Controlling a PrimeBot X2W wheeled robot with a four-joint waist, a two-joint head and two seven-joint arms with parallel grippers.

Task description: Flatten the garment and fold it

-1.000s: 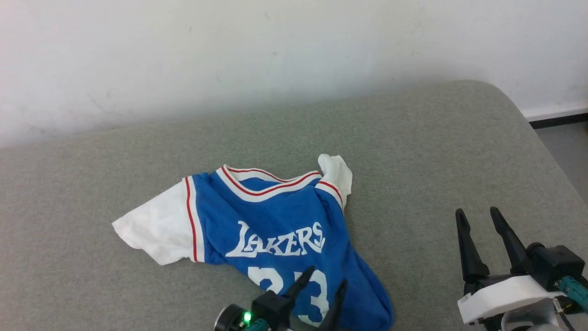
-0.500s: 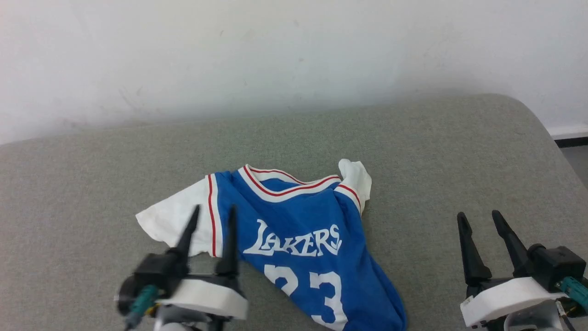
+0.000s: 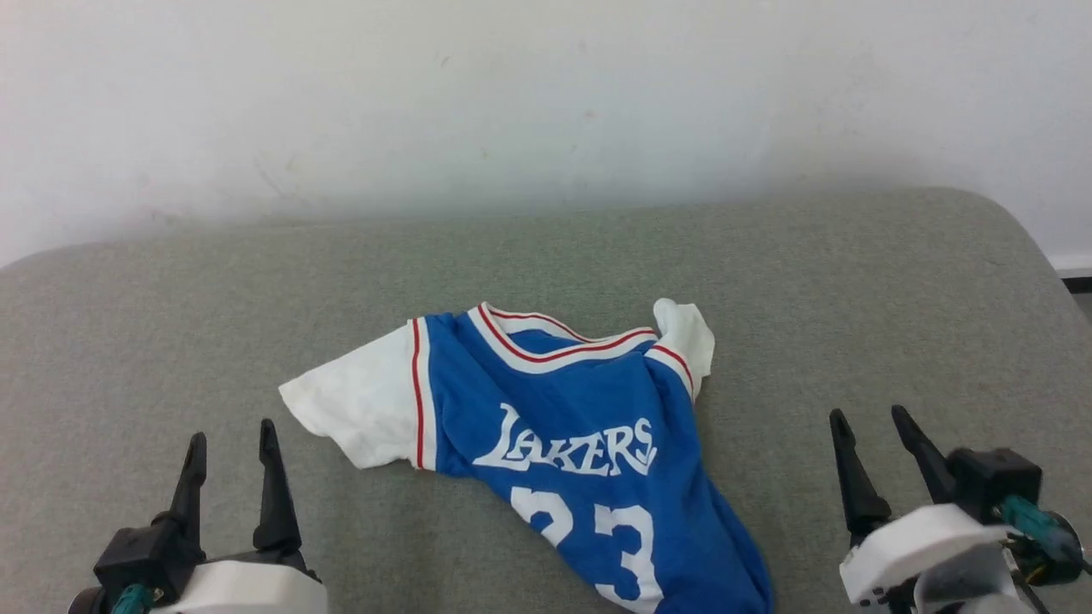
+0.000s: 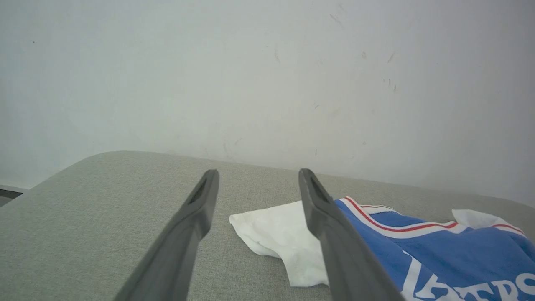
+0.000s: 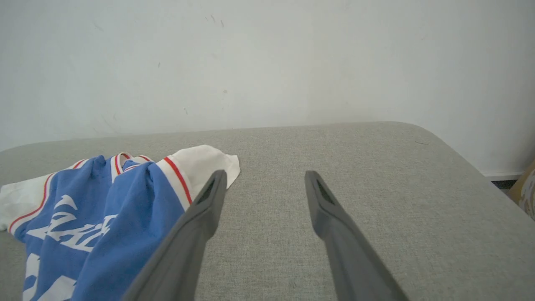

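The garment is a blue jersey with white sleeves, a red-and-white collar, "LAKERS" and 23, lying crumpled in the middle of the grey fabric surface. Its left sleeve is spread out, its right sleeve is bunched up, and its lower part is twisted toward the bottom edge. My left gripper stands open at the lower left, apart from the white sleeve. At the lower right, my right gripper is open and empty, clear of the garment.
A white wall runs along the far edge of the grey surface. The surface's right end is rounded, with floor and a dark skirting strip beyond it. Bare fabric lies left and right of the garment.
The head camera has turned, shifting the whole scene to the right. My left gripper moved from over the garment's number out to the lower left, off the cloth. The right gripper has barely moved.
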